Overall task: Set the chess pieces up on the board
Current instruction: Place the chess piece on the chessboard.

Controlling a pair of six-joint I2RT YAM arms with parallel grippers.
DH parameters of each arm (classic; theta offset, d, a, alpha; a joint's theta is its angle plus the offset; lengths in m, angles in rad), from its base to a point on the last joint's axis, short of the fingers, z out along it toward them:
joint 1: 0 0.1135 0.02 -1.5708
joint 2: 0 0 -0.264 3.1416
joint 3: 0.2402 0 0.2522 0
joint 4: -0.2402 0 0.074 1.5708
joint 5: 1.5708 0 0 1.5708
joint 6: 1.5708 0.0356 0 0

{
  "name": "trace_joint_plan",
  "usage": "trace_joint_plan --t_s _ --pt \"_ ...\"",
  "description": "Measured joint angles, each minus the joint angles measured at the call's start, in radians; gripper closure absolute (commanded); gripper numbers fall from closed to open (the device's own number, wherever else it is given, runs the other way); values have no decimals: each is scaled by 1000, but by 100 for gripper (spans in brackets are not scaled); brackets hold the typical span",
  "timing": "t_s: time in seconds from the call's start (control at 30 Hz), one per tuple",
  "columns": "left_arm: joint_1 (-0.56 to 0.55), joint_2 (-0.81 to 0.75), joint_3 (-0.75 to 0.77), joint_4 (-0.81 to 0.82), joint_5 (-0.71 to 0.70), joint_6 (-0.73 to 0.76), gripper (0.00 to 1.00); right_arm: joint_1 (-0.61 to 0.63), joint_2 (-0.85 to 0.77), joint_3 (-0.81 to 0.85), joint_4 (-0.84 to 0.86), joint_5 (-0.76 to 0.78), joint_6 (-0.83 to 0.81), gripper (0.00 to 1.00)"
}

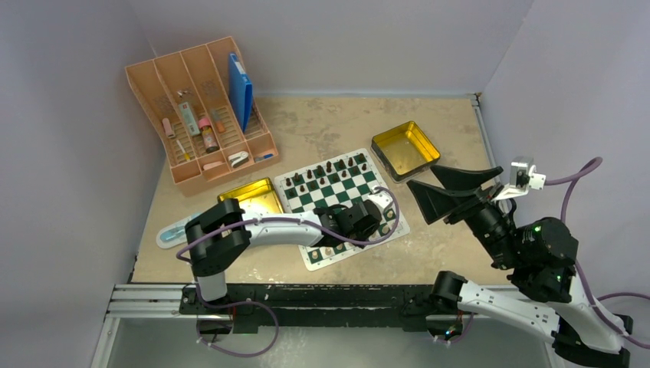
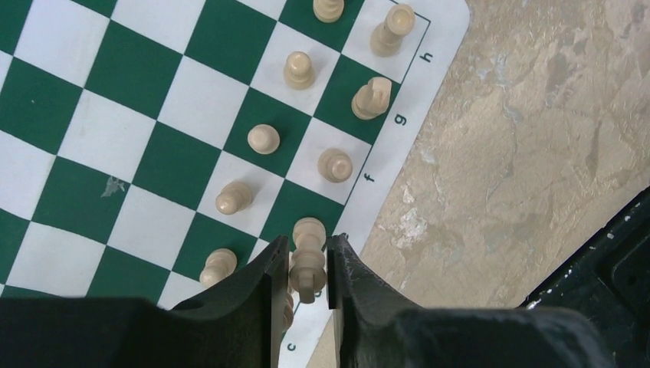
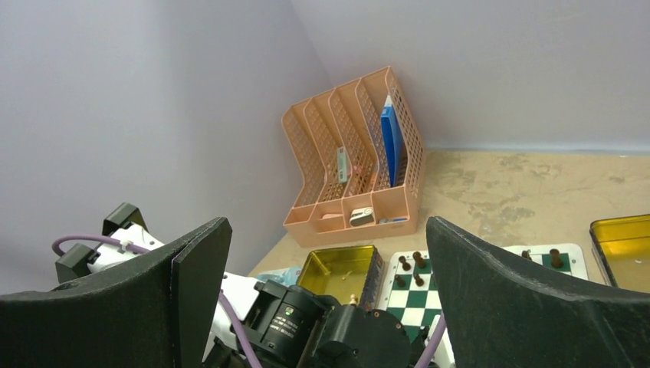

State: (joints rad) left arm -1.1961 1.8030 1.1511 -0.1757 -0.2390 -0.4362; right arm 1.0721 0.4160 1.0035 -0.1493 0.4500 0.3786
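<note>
The board [image 2: 153, 138] is a green and white mat lying in the middle of the table [image 1: 337, 192]. Several tan chess pieces [image 2: 263, 139] stand on its two rows nearest the table's front edge. One tan piece [image 2: 308, 261] stands upright on a dark square of the edge row. My left gripper [image 2: 306, 241] straddles it, open only slightly, with a thin gap on each side. My right gripper [image 1: 421, 175] hangs wide open and empty above the table, right of the board [image 3: 326, 230].
Dark brown chessmen [image 1: 329, 169] fill the board's far rows. One gold tin [image 1: 405, 147] sits behind the board's right corner, and another [image 1: 253, 195] sits at its left. A peach desk organizer [image 1: 203, 107] stands at the back left. A pale wrapped item [image 1: 172, 230] lies near the left edge.
</note>
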Motion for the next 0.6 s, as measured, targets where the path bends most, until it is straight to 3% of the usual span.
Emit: trace_joint_plan --t_s 0.6 --pt "-9 13 116 -86 -24 2 69 0 7 -10 -24 -6 -5 1"
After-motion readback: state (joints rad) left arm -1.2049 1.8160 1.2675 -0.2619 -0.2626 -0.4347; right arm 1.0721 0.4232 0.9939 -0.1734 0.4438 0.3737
